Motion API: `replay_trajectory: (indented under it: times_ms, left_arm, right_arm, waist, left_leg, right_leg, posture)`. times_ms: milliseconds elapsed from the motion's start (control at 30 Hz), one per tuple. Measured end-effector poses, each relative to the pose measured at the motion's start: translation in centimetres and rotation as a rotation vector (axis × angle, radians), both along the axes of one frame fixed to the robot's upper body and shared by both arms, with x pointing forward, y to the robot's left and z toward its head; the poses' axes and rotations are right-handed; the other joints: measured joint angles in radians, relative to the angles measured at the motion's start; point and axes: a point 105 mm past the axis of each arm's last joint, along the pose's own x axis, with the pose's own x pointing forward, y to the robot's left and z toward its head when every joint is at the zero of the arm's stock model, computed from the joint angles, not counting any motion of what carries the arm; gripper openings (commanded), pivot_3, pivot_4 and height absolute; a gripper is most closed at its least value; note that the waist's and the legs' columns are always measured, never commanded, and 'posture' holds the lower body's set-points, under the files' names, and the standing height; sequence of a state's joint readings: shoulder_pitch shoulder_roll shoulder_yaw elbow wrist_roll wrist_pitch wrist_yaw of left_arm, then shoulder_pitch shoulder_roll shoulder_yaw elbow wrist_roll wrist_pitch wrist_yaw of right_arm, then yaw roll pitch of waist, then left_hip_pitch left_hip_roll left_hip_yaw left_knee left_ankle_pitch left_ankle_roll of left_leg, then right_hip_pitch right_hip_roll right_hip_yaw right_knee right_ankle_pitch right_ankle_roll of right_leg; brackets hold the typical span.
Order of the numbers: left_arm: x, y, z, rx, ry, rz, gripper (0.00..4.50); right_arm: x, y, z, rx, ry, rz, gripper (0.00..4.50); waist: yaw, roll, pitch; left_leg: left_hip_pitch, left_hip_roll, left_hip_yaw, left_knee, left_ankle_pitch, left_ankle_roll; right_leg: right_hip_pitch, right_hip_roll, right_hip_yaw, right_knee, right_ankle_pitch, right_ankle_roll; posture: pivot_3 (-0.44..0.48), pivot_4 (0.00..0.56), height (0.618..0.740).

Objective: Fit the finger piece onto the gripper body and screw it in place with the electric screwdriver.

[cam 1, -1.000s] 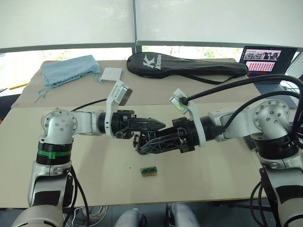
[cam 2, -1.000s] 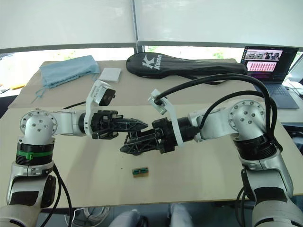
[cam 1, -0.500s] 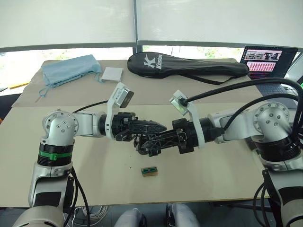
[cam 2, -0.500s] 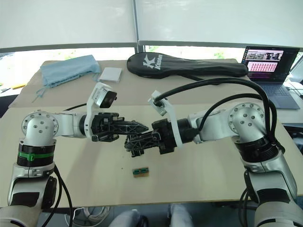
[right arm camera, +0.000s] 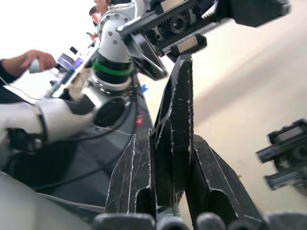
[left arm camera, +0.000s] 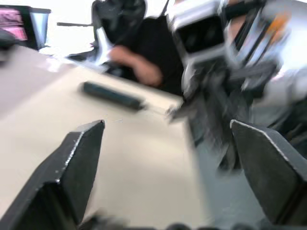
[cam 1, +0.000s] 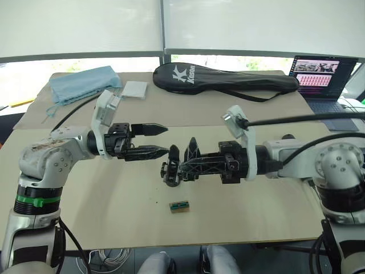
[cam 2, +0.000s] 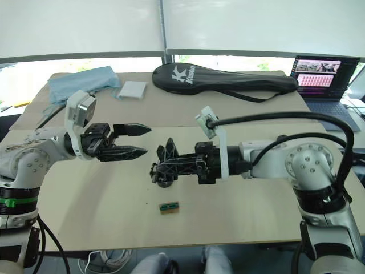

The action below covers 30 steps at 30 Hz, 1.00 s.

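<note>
The right gripper point(cam 1: 178, 166) is clenched on the gripper body point(cam 1: 167, 174), holding it well above the table point(cam 1: 114, 200) with the body's round base low and a pointed black finger sticking upward; the left gripper point(cam 1: 166, 140) hangs just beside it, its 2 fingers spread and empty, tips aimed at the held part but not touching it; I cannot tell whether the finger piece is already seated on the body or is 1 of the 2 black points rising near the right gripper's tip. The main risk, as I judge it, is the grip itself: the body sits far out at the fingertips, so a push from the left gripper during fitting could twist it in the jaws or knock it free onto the table. A 2nd risk is a clash of the 2 arms, since they meet nose to nose with little room between them; a slightly high or low approach would jam claw against claw rather than against the part. A 3rd is poor alignment: a forked base pushed on at a tilt would likely bind or pop off. The small green-and-tan box point(cam 1: 179, 206) lies on the table near the held body, below it, and a dropped part could strike it.
</note>
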<state>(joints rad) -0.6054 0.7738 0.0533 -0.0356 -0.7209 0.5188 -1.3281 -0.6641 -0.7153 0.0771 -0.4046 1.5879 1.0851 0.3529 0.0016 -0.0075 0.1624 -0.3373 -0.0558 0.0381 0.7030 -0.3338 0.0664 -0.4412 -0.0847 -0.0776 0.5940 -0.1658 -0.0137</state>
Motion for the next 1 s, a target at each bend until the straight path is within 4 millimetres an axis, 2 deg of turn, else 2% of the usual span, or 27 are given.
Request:
replay_trajectory:
  times_ms: [167, 233, 300, 400, 500, 633, 800, 1000]
  left_arm:
    - [0.7, 2.9, -3.5, 0.134, -0.087, 0.069, 4.5]
    - [0.4, 4.0, -5.7, 0.192, -0.07, 0.08, 4.5]
    - [0.1, 4.8, -7.9, 0.234, -0.033, 0.096, 4.5]
    - [0.0, 5.4, -10.8, 0.291, -0.037, 0.113, 4.5]
    - [0.3, 4.8, -13.3, 0.291, -0.064, 0.125, 4.5]
    - [0.4, 3.3, -15.1, 0.284, -0.068, 0.106, 4.5]
    - [1.7, 1.3, -15.1, 0.243, -0.089, 0.102, 4.5]
    - [2.0, -0.8, -15.5, 0.202, -0.071, 0.061, 4.5]
  right_arm:
    - [1.1, -0.9, 0.3, 0.023, -0.324, -0.054, 0.42]
    - [1.2, -1.2, -0.6, 0.014, -0.453, -0.04, 0.42]
    - [0.9, -1.1, -1.8, -0.001, -0.547, 0.004, 0.42]
    - [1.0, -0.8, -2.5, 0.031, -0.669, 0.032, 0.42]
    - [1.5, -0.8, -2.8, 0.04, -0.749, 0.04, 0.42]
    - [1.8, -0.7, -3.6, 0.034, -0.769, 0.066, 0.42]
    - [1.7, -0.5, -4.1, 0.033, -0.751, 0.1, 0.42]
    - [1.6, 0.0, -4.4, 0.031, -0.745, 0.117, 0.42]
  waist:
    - [0.009, -0.001, 0.0]
    - [0.009, -0.001, 0.0]
    - [0.009, -0.001, 0.0]
    - [0.009, -0.001, 0.0]
    - [0.012, -0.001, 0.0]
    - [0.011, -0.002, 0.0]
    - [0.011, -0.002, 0.0]
    - [0.008, -0.002, 0.0]
  left_leg:
    - [-0.004, 0.0, 0.0, 0.0, -0.001, 0.002]
    - [-0.004, 0.0, 0.0, 0.0, -0.001, 0.002]
    - [-0.012, 0.0, 0.0, 0.002, 0.0, 0.003]
    - [-0.016, 0.0, 0.0, 0.005, 0.0, 0.003]
    - [-0.017, 0.0, -0.001, 0.008, 0.0, 0.004]
    - [-0.017, 0.0, -0.001, 0.009, 0.0, 0.005]
    - [-0.018, 0.0, -0.001, 0.009, 0.0, 0.006]
    - [-0.017, 0.0, -0.001, 0.009, 0.0, 0.007]
  right_leg:
    - [-0.004, 0.0, 0.0, 0.0, 0.0, 0.001]
    - [-0.005, 0.0, 0.0, 0.0, 0.0, 0.001]
    - [-0.013, 0.0, 0.0, 0.002, 0.0, 0.001]
    - [-0.015, 0.0, -0.002, 0.003, 0.002, -0.001]
    - [-0.014, -0.001, -0.003, 0.002, 0.004, 0.0]
    - [-0.015, -0.002, -0.002, 0.002, 0.004, 0.0]
    - [-0.015, -0.002, -0.002, 0.002, 0.005, 0.0]
    - [-0.015, -0.001, -0.002, 0.003, 0.005, 0.0]
  posture:
    - [0.0, 0.15, 0.74]
    - [0.0, 0.15, 0.74]
    - [0.0, 0.15, 0.74]
    - [0.0, 0.15, 0.74]
    - [0.0, 0.15, 0.74]
    - [0.0, 0.15, 0.74]
    - [0.0, 0.15, 0.74]
    - [0.0, 0.15, 0.74]
